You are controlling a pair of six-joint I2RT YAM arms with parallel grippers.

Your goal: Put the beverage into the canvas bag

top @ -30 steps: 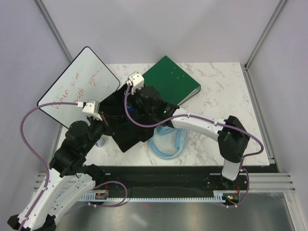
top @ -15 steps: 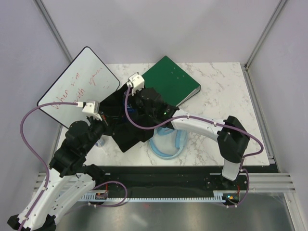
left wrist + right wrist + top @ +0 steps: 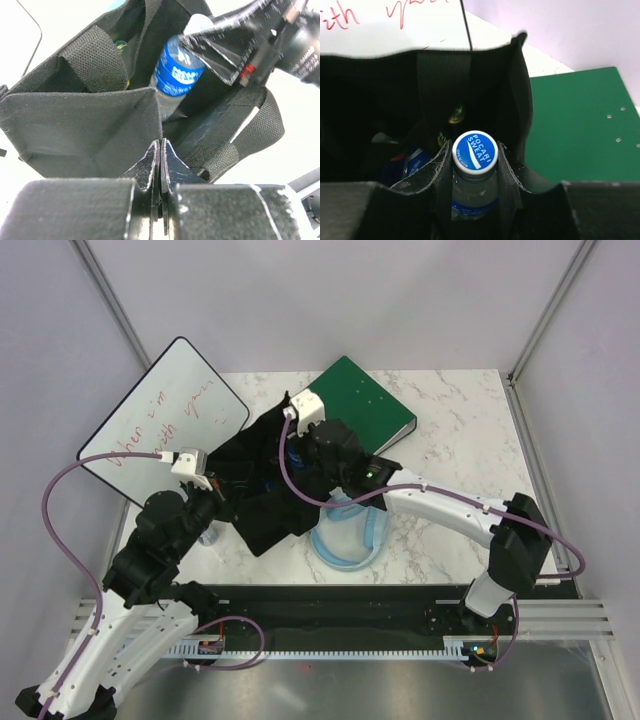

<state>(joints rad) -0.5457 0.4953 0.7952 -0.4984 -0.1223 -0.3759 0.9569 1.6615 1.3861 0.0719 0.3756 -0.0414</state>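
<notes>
The canvas bag [image 3: 258, 510] is black and floppy, lying open at the table's left. My left gripper [image 3: 160, 149] is shut on the bag's near rim [image 3: 100, 120] and holds the mouth open; it also shows in the top view [image 3: 212, 492]. My right gripper [image 3: 475, 156] is shut on the beverage [image 3: 475, 151], a clear bottle with a blue Pocari Sweat cap and blue label [image 3: 178, 75]. The bottle sits inside the bag's mouth, between its black walls [image 3: 515, 95]. In the top view the right gripper [image 3: 296, 454] is down in the bag and partly hides the bottle.
A green binder [image 3: 365, 408] lies just behind and right of the bag. A whiteboard [image 3: 160, 420] leans at the left. A blue-and-white round object [image 3: 350, 537] lies to the right of the bag. A gold-capped dark bottle [image 3: 454, 118] sits deeper in the bag.
My right arm has shifted to the right, carrying the wrist along over the bag. The bag's far edge has been drawn toward the binder. The left arm has not moved.
</notes>
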